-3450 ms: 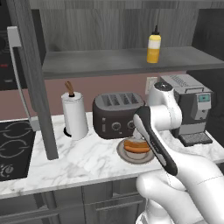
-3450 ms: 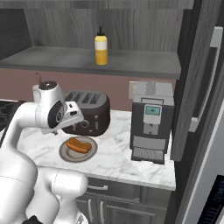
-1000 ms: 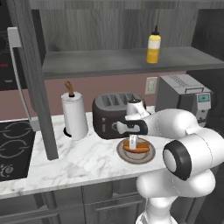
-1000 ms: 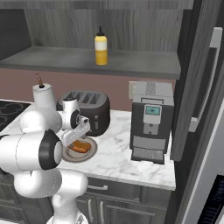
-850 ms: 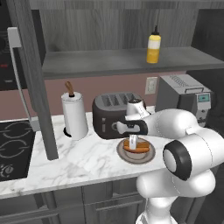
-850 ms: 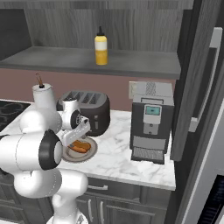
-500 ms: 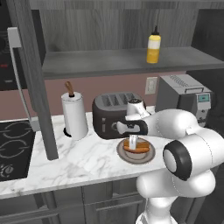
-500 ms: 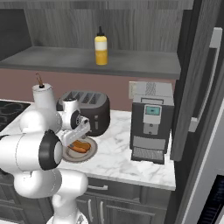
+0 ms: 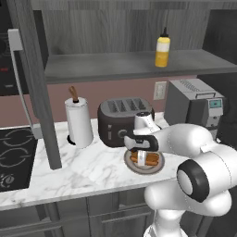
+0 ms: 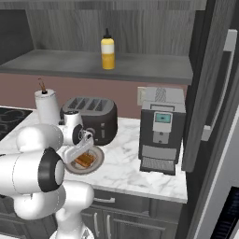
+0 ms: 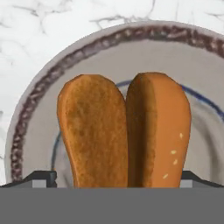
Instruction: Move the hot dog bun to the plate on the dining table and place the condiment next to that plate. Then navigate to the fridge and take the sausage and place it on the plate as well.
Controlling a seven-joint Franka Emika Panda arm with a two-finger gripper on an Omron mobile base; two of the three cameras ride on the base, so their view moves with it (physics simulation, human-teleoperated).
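I am bent low over a white marble table (image 9: 78, 173) veined in grey, with dark cabinet fronts below it. My fingers (image 9: 141, 159) hang spread as wide as they go, one on each side of the hot dog bun (image 11: 124, 131), and they hold nothing. In the hand view one dark tip (image 11: 41, 178) sits left of the bun and the other right of it; whether either touches the bread I cannot tell.

The bun lies split in two brown halves on a round plate (image 11: 35, 118) with a dark patterned rim and a thin blue ring inside. The plate rests on the marble just in front of a dark four-slot toaster (image 9: 121, 119).

Left of the toaster stands a white paper towel roll (image 9: 77, 121) on a brown-topped holder. Further left an open dark cabinet door hangs down, and beyond it lies a black cooktop (image 9: 14, 155). To the right of the plate stands a grey coffee machine (image 10: 161, 135) with a small lit screen.

The wall behind is dusty pink. Above it runs a dark grey shelf (image 9: 106, 65), where the yellow condiment bottle (image 9: 162, 47) stands upright, well apart from the plate. In the right base view, a tall grey cabinet door (image 10: 219, 107) with a long handle fills the right side.
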